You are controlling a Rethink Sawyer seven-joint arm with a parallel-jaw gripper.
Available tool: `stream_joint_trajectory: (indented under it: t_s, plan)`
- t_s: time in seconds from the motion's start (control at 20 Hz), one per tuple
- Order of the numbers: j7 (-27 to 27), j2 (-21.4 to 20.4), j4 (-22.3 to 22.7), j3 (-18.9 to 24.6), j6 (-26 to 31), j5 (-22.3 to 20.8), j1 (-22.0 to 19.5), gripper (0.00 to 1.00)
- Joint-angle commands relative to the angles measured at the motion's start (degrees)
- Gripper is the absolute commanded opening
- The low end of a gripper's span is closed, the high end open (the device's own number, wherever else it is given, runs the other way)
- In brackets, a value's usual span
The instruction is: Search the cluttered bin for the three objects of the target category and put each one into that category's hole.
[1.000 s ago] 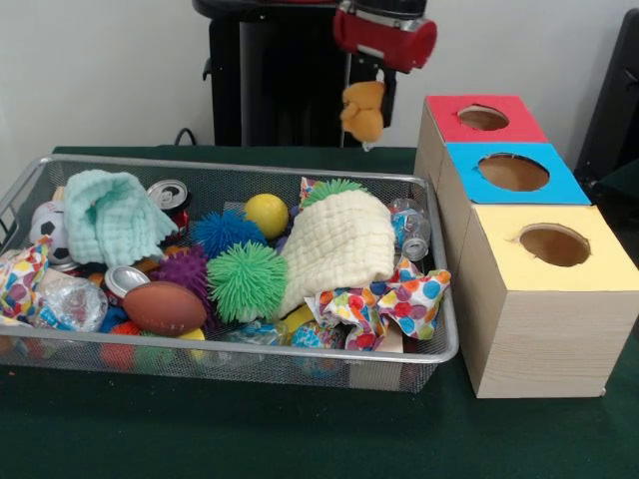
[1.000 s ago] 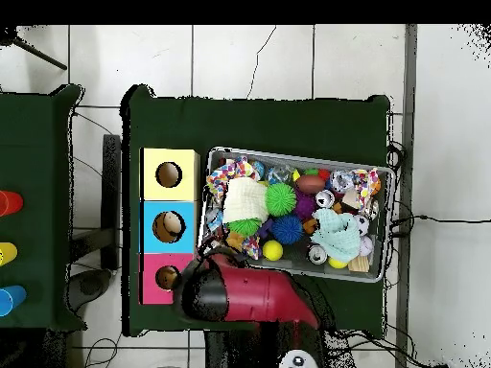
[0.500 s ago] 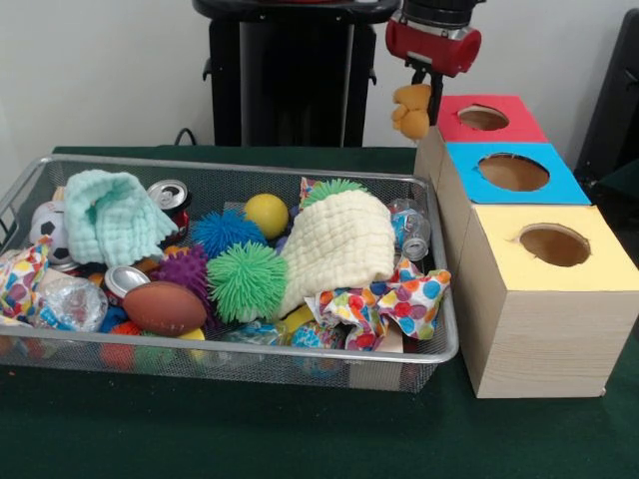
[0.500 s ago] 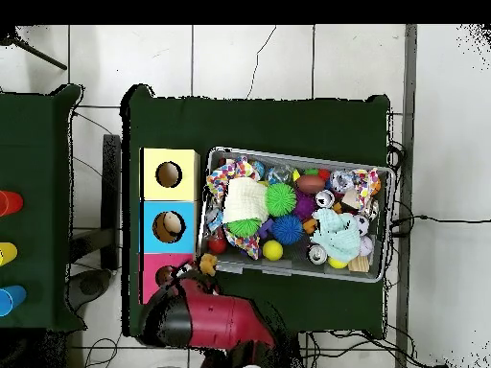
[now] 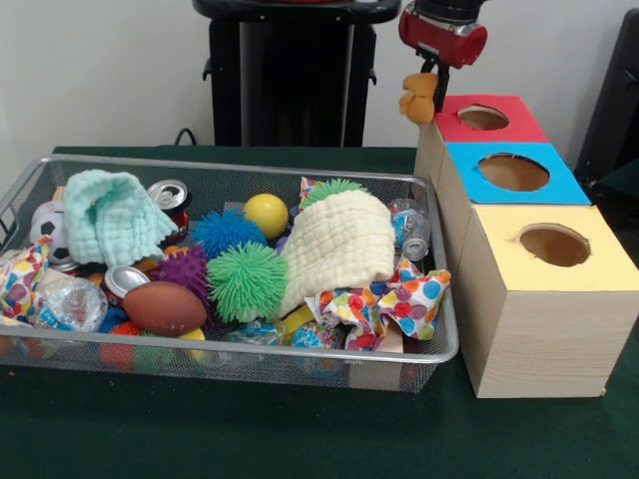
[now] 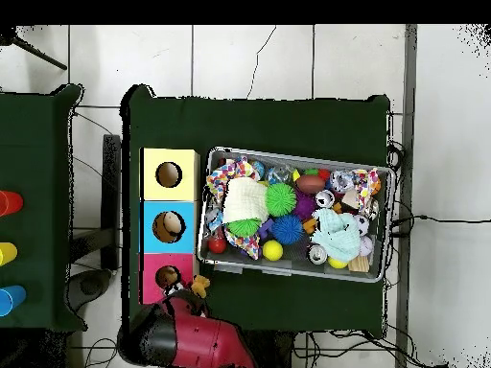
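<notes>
I am pinching a small, soft orange-brown plush toy (image 5: 417, 97) in my gripper (image 5: 435, 72); it is hanging lengthwise downward just beside the red-topped wooden box (image 5: 483, 119) at its outer edge. The wire-mesh bin (image 5: 250, 359) is holding spiky rubber balls, crumpled cloths, cans and a small brown football.

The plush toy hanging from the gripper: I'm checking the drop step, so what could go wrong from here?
The plush toy hangs beside the red box, not over its hole; released now, it would likely fall onto the table. It dangles loosely under the gripper, so it may swing and catch the hole's rim. The overhead view seems to show something already inside that hole.
</notes>
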Motion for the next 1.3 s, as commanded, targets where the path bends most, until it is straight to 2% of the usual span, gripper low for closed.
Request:
stream_joint_trajectory:
  t_s: [0.05, 0.25, 0.4, 0.8, 1.05, 1.3]
  plan:
    - [20.96, 3.26, 1.05, -2.71, -1.28, 9.35, 6.56, 0.00]
    - [22.12, 4.35, 0.16, -2.79, -0.57, 14.61, 10.94, 0.00]
    - [20.46, 4.48, -0.50, -2.08, -0.80, 17.18, 10.86, 0.00]
    - [16.88, 4.80, -3.11, -6.66, 2.69, 19.90, 13.81, 0.00]
    - [15.81, 5.33, -3.47, -5.14, 1.71, 21.67, 13.16, 0.00]
    - [14.96, 6.39, -3.33, -0.81, -1.71, 23.53, 11.26, 0.00]
